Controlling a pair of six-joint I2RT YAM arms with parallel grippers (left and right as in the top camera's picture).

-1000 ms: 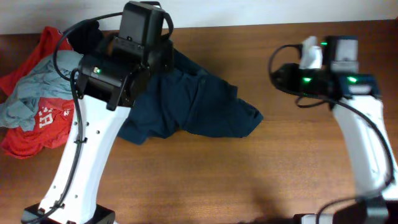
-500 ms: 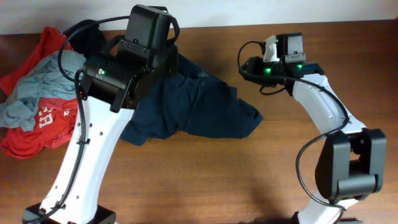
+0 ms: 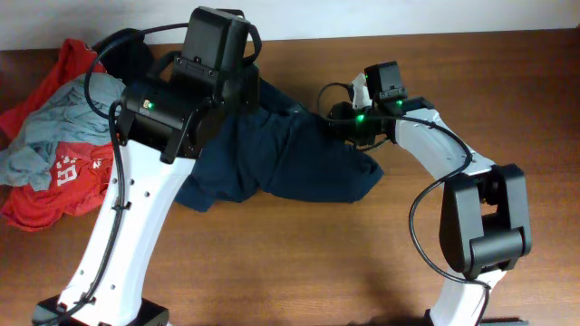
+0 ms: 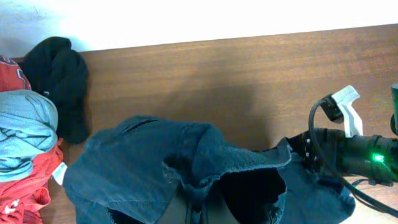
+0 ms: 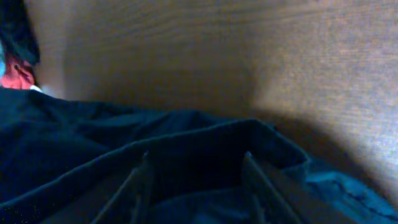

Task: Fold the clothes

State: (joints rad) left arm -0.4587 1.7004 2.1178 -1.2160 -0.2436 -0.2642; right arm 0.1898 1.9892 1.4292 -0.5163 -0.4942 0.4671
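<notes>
The clothes (image 3: 299, 158), a dark navy garment, lie crumpled mid-table. One bunched edge is lifted in the left wrist view, where my left gripper (image 4: 194, 210) is shut on a pinch of the navy fabric (image 4: 143, 162). From overhead that gripper is hidden under its own arm. My right gripper (image 3: 333, 118) sits at the garment's upper right edge. In the right wrist view it (image 5: 196, 171) stands open, its two fingers (image 5: 140, 183) apart low over dark folds of the clothes (image 5: 93, 137). Nothing is pinched between them.
A heap of red and light grey garments (image 3: 50, 154) lies at the table's left end, with a black garment (image 4: 62, 71) behind it. The large left arm (image 3: 172, 109) covers the clothes' left part. Bare wood (image 3: 317, 263) lies in front of them.
My right arm has swung left from the table's right side to the clothes' upper right edge. The left arm and its lifted fabric have barely moved.
</notes>
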